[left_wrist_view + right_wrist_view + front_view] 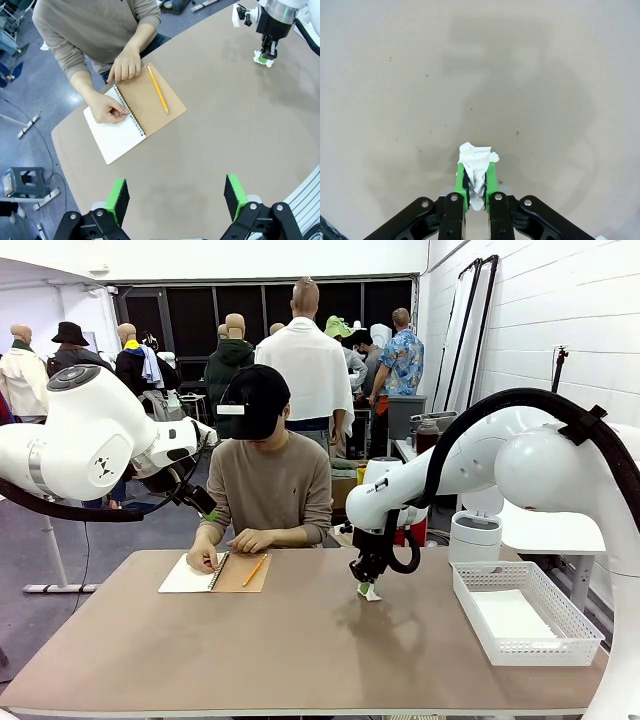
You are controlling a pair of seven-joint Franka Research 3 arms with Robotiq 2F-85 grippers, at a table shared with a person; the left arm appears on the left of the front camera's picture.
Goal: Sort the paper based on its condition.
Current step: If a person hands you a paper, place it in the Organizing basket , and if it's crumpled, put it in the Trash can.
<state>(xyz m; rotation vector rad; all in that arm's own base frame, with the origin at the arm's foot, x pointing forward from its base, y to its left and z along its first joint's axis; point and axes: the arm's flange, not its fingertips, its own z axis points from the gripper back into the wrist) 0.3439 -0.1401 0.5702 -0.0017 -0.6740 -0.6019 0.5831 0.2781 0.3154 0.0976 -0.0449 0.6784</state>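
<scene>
The brown surface (300, 640) is the biggest thing here; the white basket (525, 615) sits on it at the robot's right, with flat white paper (512, 618) lying inside. Well away from the basket, on the person's side, lies the notebook (135, 117) with a pencil (157, 89) on its brown cover; the person's hand (111, 109) rests on its white page. Between the notebook and the basket, the right gripper (476, 186) has its fingers pinched shut on a crumpled paper ball (477, 167), right down at the surface. The left gripper (175, 197) hangs above the surface, near the notebook, with its fingers wide apart and nothing in them.

To do this step well, I think the right arm should squeeze firmly, lift straight up; a scrunched ball probably should not join the flat sheets in the basket.
</scene>
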